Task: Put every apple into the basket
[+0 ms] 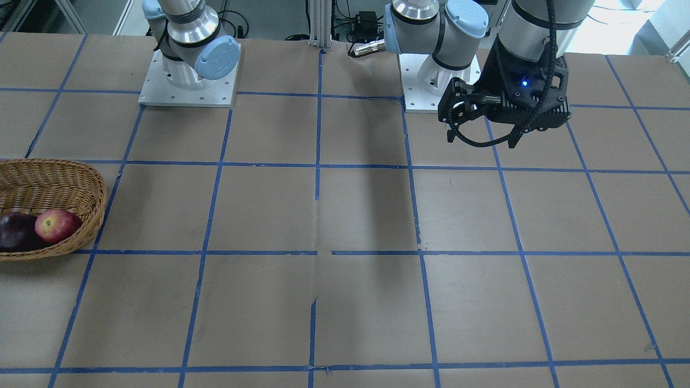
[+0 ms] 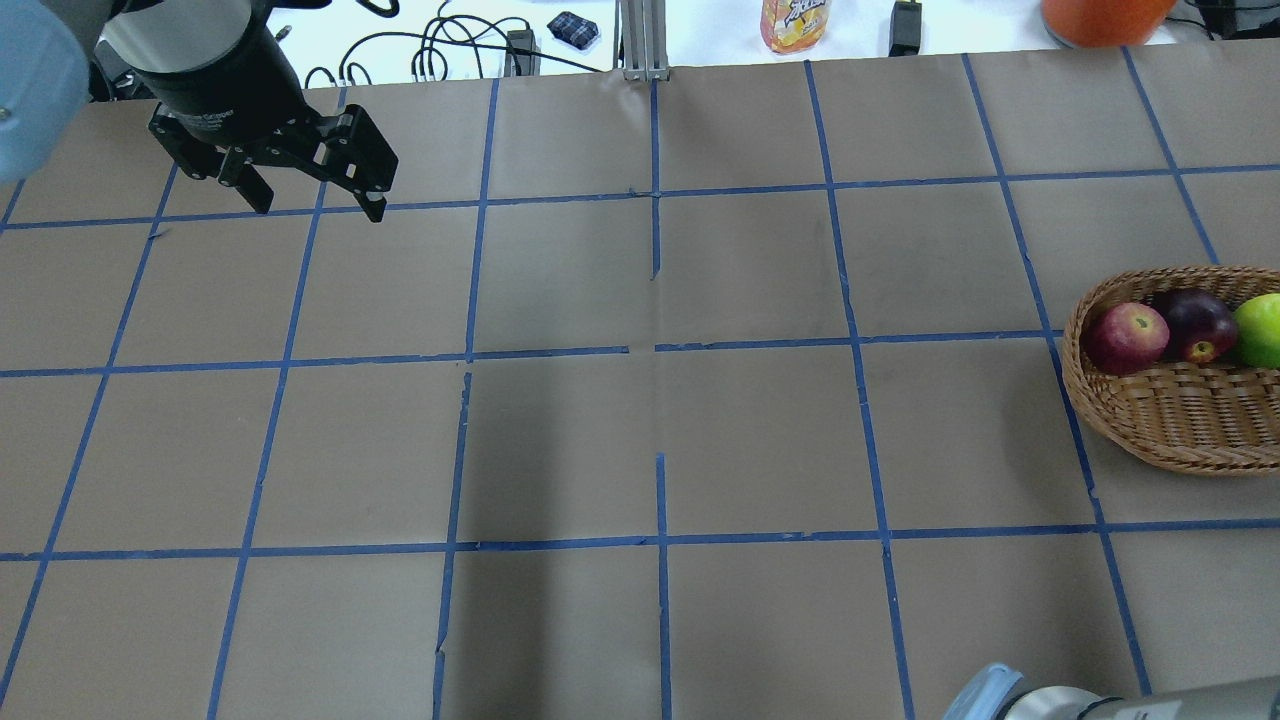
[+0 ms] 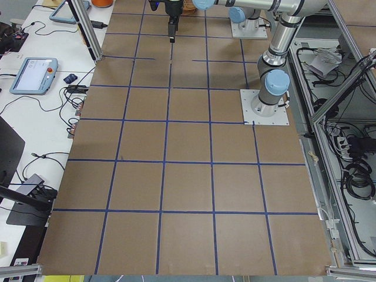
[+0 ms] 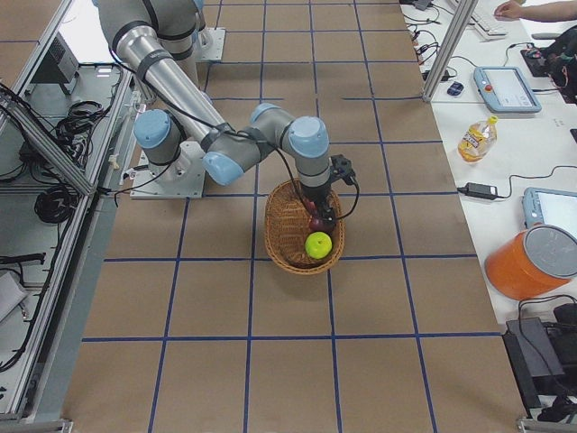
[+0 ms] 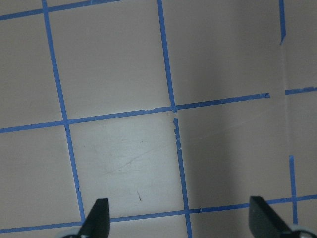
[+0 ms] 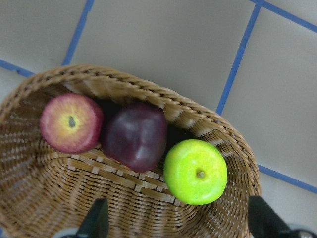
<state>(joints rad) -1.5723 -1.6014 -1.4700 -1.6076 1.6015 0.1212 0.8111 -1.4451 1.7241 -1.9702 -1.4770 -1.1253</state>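
Note:
The wicker basket [image 2: 1160, 425] stands at the table's right end. All three apples lie in it: the red one [image 2: 1127, 337], the dark purple one [image 2: 1195, 322] and the green one [image 2: 1260, 330]. The right wrist view looks down on the red [image 6: 71, 123], purple [image 6: 134, 135] and green [image 6: 195, 171] apples inside the basket [image 6: 148, 94]. My right gripper [image 6: 179, 224] hovers open and empty above them; it also shows in the exterior right view [image 4: 325, 212]. My left gripper [image 2: 318, 208] hangs open and empty over bare table at the far left, as in the left wrist view [image 5: 181, 220].
Brown paper with a blue tape grid covers the table [image 2: 640, 400]. The two arm bases [image 1: 187, 86] [image 1: 431, 86] stand at the robot's edge. A drink bottle [image 2: 795, 20] and an orange bucket [image 2: 1100, 15] sit beyond the far edge.

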